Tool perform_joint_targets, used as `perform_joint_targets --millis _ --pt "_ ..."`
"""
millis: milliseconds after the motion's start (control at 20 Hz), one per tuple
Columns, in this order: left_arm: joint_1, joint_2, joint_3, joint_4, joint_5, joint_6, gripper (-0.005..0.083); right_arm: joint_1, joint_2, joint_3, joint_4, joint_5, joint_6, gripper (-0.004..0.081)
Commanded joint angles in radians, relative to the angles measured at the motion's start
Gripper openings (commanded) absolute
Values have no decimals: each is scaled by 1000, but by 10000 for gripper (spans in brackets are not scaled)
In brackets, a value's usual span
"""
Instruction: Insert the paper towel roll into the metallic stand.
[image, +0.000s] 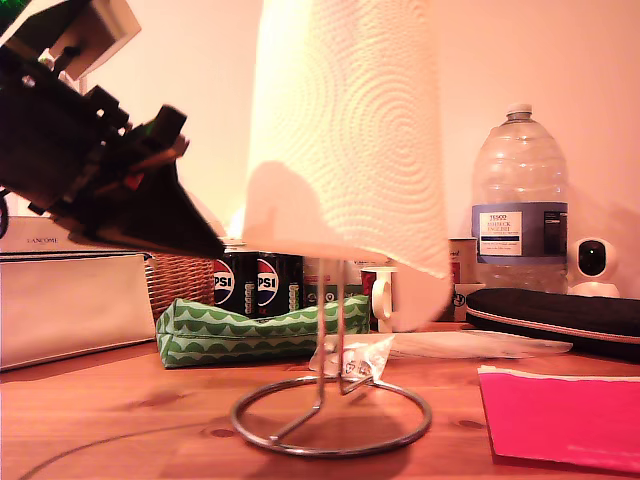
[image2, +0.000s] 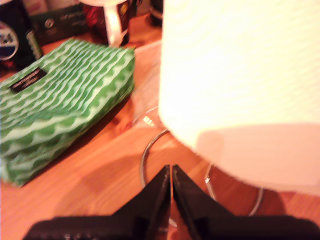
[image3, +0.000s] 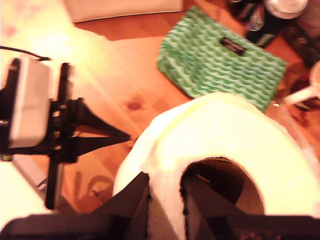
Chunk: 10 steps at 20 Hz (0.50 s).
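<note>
Your second tool (image3: 165, 210) pinches the paper towel roll (image: 345, 130) wall above the metallic stand (image: 335, 400); tilt could snag the rod. First tool (image2: 171, 192) closed, empty.

— Where's my first tool (image2: 171, 175) at?
— Up at the exterior view's left, that black arm (image: 90, 160) slanting down, tips pressed together with nothing between them, pointing in from the side and stopping short of touching anything.
— And my second tool (image3: 165, 200)?
— Out of the exterior view. Its own camera shows it pinching the wall of the paper towel roll (image3: 225, 145) from above, one finger (image3: 200, 200) inside the core, the other outside.
</note>
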Motion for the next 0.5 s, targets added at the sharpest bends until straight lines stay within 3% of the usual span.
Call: perform_joint_targets --millis 0,200,450 --pt "0 -3 -11 -6 -6 14 -21 5 12 -3 8 -9 1 -11" --pt "0 -3 -11 -13 -19 25 -21 5 12 -3 8 75 1 -11" --pt "0 -3 -11 -14 -19 31 -21 5 12 -3 8 79 -1 65"
